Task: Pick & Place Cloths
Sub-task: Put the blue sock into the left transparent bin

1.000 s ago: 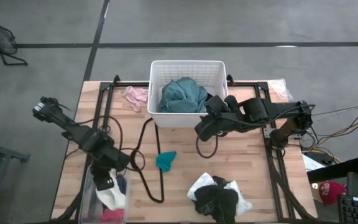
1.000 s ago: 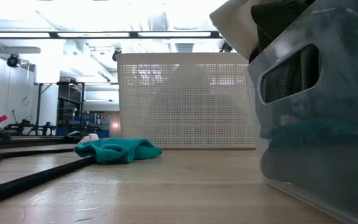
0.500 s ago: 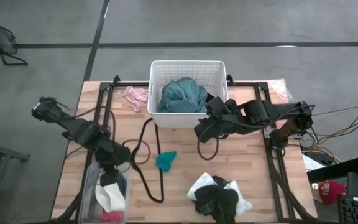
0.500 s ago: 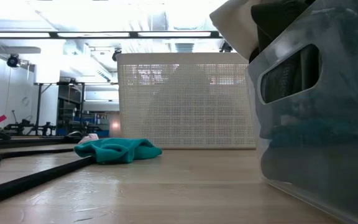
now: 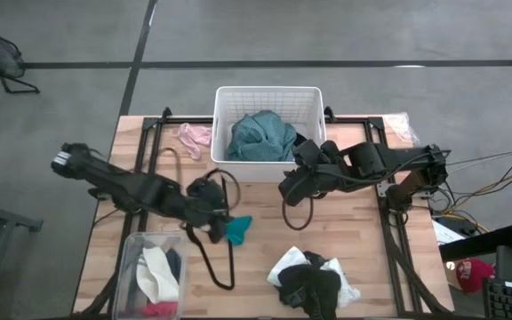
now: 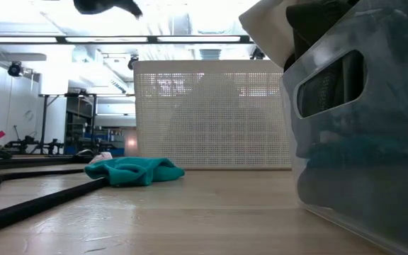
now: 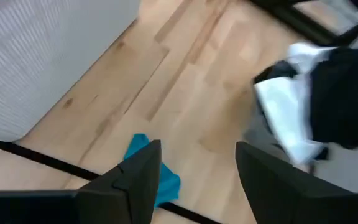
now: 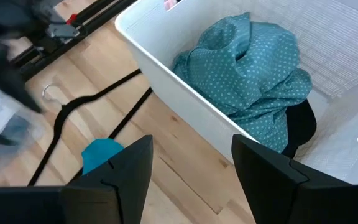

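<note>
A small teal cloth (image 5: pixel 236 228) lies flat on the wooden table, also seen in the low view (image 6: pixel 133 170). My left gripper (image 5: pixel 212 222) hovers open just left of it; in the left wrist view (image 7: pixel 197 180) the teal cloth (image 7: pixel 166 183) shows beside one finger. My right gripper (image 5: pixel 292 187) waits open by the near right corner of the white basket (image 5: pixel 269 164). That basket holds a large teal dotted garment (image 8: pixel 247 68) on a black piece. A pile of white and black cloths (image 5: pixel 314 277) rests near the table's near edge. A pink cloth (image 5: pixel 194 138) lies left of the basket.
A clear plastic bin (image 5: pixel 154 276) at the near left holds white, black and pink pieces; another bin fills the low view's right side (image 6: pixel 360 120). A thin black cord (image 5: pixel 225 267) runs across the table's middle. Black frame rails (image 5: pixel 154 160) border both table sides.
My left arm has swung from above the clear bin toward the table's right and far side, ending beside the small teal cloth. Its dark body now shows at the top of the low view. The right arm has stayed put.
</note>
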### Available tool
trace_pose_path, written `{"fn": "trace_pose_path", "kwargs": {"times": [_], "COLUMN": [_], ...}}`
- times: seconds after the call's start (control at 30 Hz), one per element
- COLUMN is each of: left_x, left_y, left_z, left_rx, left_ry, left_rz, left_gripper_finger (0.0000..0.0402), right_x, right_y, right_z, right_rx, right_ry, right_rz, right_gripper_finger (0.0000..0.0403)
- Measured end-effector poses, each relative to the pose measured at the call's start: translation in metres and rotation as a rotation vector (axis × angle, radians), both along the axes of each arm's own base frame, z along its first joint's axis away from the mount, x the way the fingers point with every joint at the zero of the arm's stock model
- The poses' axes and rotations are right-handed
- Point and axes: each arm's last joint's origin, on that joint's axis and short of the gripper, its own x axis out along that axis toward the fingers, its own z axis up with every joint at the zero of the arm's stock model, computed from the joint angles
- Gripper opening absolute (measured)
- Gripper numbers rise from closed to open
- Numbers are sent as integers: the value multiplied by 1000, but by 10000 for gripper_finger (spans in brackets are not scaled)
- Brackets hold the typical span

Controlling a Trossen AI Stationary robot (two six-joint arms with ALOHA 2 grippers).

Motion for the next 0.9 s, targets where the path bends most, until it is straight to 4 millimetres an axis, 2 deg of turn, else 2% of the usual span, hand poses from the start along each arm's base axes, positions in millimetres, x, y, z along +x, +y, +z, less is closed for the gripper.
{"fn": "trace_pose_path", "kwargs": {"times": [0.4, 0.73, 0.9], "left_x": [44, 69, 78], "left_y": [-10, -16, -16], "left_z": [-88, -144, -163], "left_rx": [-12, -17, -42], "left_ry": [235, 415, 463], "left_rz": [216, 202, 174], "left_gripper_finger": [213, 213, 213], "right_x": [-1, -2, -2], "right_y": [0, 0, 0], "right_z": [1, 2, 2], "right_rx": [-16, -34, -36], "right_ry": [21, 33, 36], "right_rz": [44, 69, 76], "right_gripper_finger": [190, 175, 169]}}
